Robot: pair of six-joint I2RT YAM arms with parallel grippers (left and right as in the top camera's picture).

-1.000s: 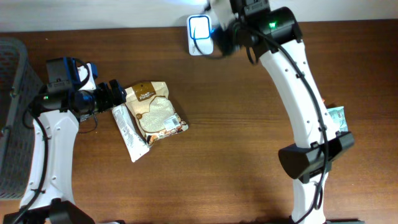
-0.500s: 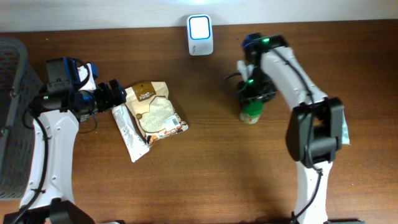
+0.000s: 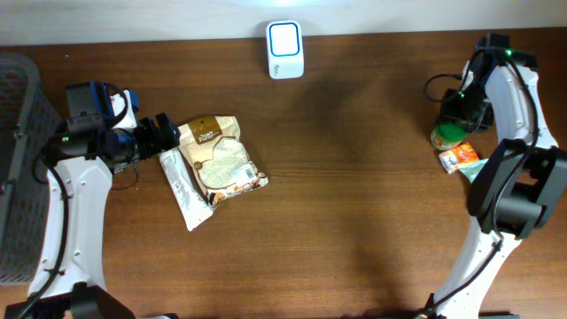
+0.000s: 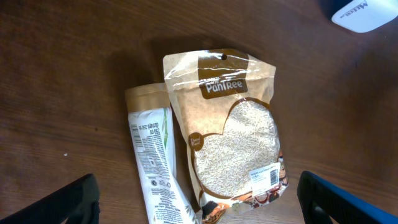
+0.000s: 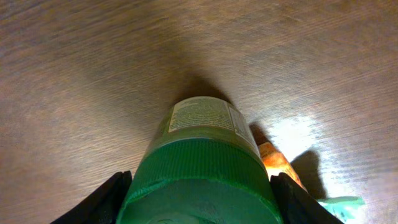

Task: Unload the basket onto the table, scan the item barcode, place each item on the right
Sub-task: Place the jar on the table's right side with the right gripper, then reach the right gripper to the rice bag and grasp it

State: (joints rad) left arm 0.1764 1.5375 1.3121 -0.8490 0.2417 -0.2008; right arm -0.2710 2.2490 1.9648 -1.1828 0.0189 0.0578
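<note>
Now you have the wooden table (image 3: pixel 354 221), with a grey mesh basket (image 3: pixel 18 177) at its left edge. Your left gripper (image 3: pixel 164 133) is spread wide and holds nothing, above a PanTree rice pouch (image 4: pixel 230 137) and a narrow white sachet (image 4: pixel 152 162), which touch. The white barcode scanner (image 3: pixel 285 50) sits centred at the far edge. Your right gripper (image 5: pixel 199 196) pinches the green-lidded jar (image 5: pixel 199 149) by its lid at the table's right side, well apart from the scanner and just beside a small orange packet (image 3: pixel 461 159).

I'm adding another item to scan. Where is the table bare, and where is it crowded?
Bare wood spans the middle, below the scanner, between the rice pouch and the jar. It is crowded on the left, with pouch, sachet and basket, and at the right edge around jar and orange packet.
</note>
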